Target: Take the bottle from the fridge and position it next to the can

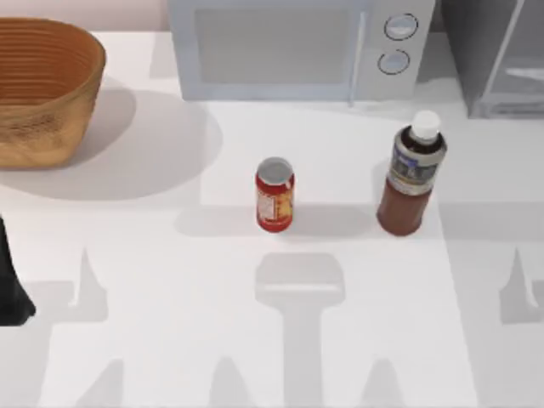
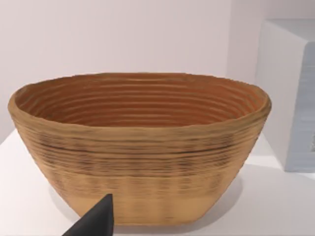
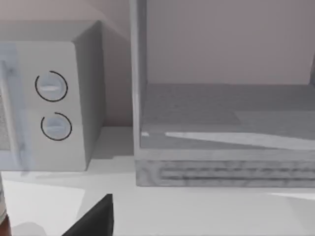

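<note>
— Grippers? Left arm (image 1: 13, 289) sits parked at the table's left edge; whether either one's fingers are open, I cannot tell.

— Bottle?

— Tall reddish-brown bottle with white cap (image 1: 411, 174) stands upright on the white table (image 1: 255, 340), right of the small red can (image 1: 274, 195), apart, before the grey fridge (image 1: 497, 55).

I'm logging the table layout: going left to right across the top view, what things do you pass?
Basket → can → bottle → fridge. The microwave spans the back, above the can.
</note>
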